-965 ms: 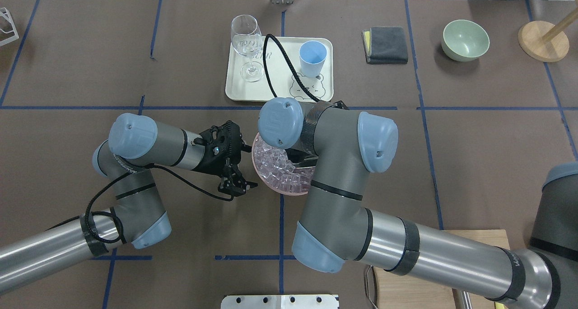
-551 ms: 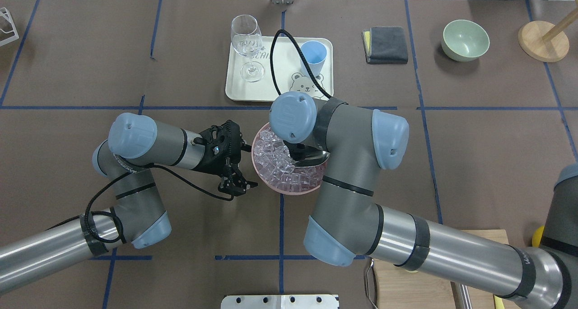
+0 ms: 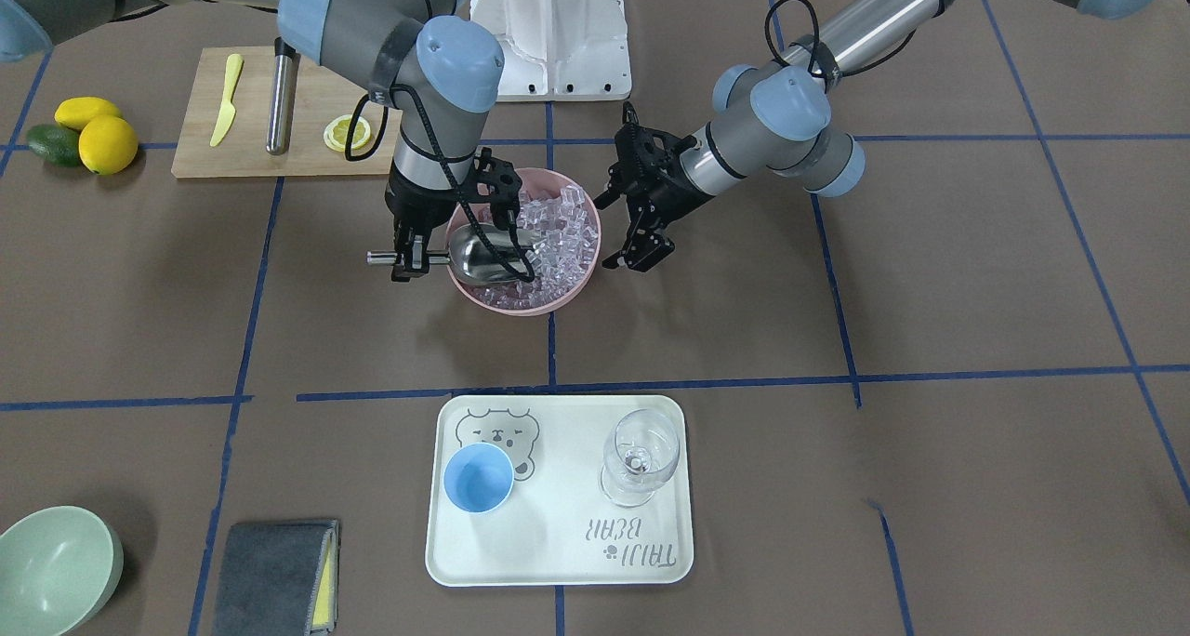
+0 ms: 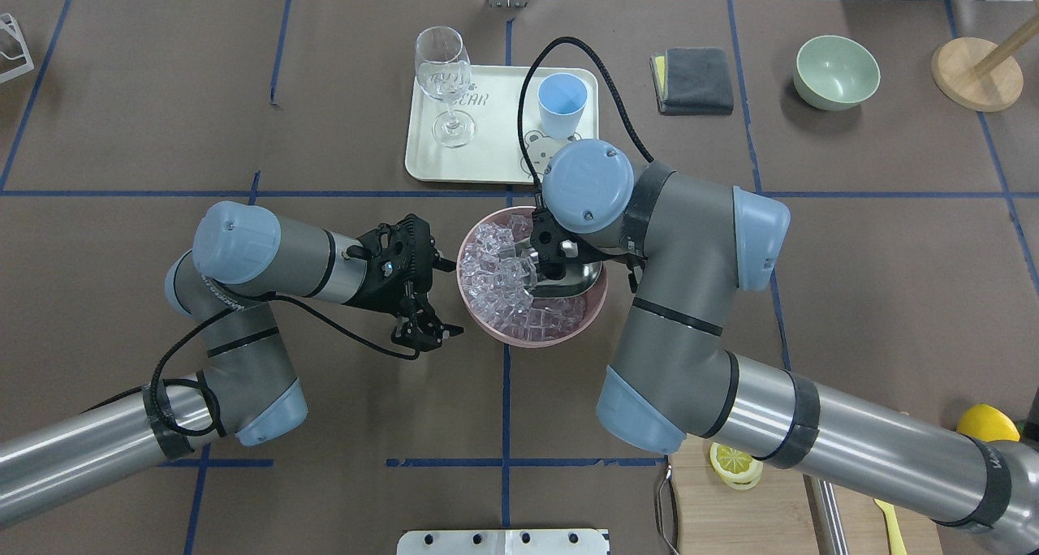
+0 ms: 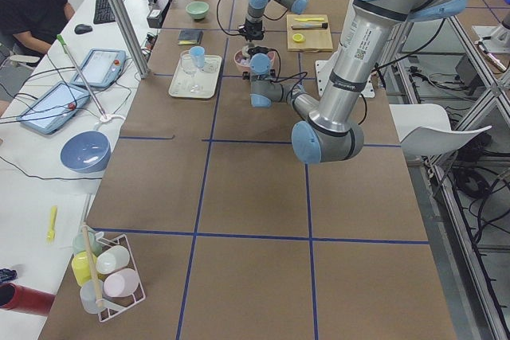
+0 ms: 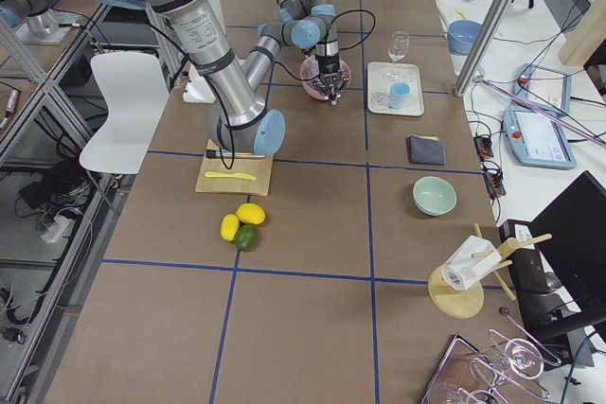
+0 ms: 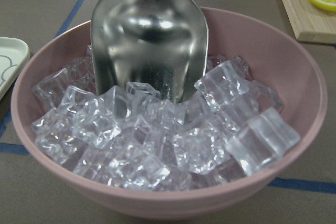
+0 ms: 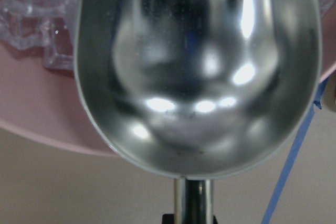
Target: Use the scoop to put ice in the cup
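The shiny steel scoop [image 3: 488, 255] lies in a pink bowl [image 3: 521, 306], its trough empty and its mouth against the ice [image 3: 558, 231]. My right gripper [image 3: 409, 258] is shut on the scoop's rod handle at the bowl's rim. In the right wrist view the scoop [image 8: 197, 66] shows nothing inside. The left wrist view has the scoop [image 7: 149, 35] resting on the ice [image 7: 173, 145]. My left gripper [image 4: 422, 336] hangs open beside the bowl [image 4: 519, 340], holding nothing. The light-blue cup [image 4: 562, 105] stands empty on a cream tray [image 4: 487, 157] beyond the bowl.
A wine glass [image 4: 442, 76] shares the tray with the cup. A grey cloth [image 4: 692, 80], a pale green bowl [image 4: 837, 72] and a wooden stand [image 4: 974, 72] sit at the far right. A cutting board [image 3: 242, 157] with a lemon slice, a knife and a steel cylinder lies near the robot's base.
My right arm has turned and come down a little, keeping the scoop in the bowl and uncovering more of the ice. The left arm has stayed put.
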### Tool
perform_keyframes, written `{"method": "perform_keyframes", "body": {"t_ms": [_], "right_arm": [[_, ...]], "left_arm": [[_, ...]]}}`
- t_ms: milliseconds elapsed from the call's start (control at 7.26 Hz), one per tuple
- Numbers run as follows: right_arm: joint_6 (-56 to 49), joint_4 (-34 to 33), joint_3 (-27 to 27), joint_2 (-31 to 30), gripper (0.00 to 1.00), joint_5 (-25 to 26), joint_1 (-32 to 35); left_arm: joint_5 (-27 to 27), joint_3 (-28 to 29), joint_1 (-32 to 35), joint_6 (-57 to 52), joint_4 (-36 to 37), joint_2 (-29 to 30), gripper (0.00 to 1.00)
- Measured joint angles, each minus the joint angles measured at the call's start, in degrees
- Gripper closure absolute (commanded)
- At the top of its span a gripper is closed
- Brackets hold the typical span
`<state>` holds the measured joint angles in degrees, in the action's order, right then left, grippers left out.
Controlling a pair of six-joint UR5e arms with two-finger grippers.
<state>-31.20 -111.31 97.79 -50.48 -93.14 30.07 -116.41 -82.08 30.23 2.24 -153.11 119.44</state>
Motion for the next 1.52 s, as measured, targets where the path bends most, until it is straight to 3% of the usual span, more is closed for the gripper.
{"method": "perform_keyframes", "body": {"t_ms": [827, 1516], "right_arm": [[0.4, 12.6, 0.0, -4.9, 1.0, -8.7, 3.1], [0.3, 16.6, -0.2, -6.1, 1.0, -13.9, 5.0]], "left_arm": [[0.0, 0.0, 0.2, 0.0, 0.0, -0.1, 0.0], [0.0, -0.2, 0.3, 0.0, 0.0, -0.1, 0.0]]}}
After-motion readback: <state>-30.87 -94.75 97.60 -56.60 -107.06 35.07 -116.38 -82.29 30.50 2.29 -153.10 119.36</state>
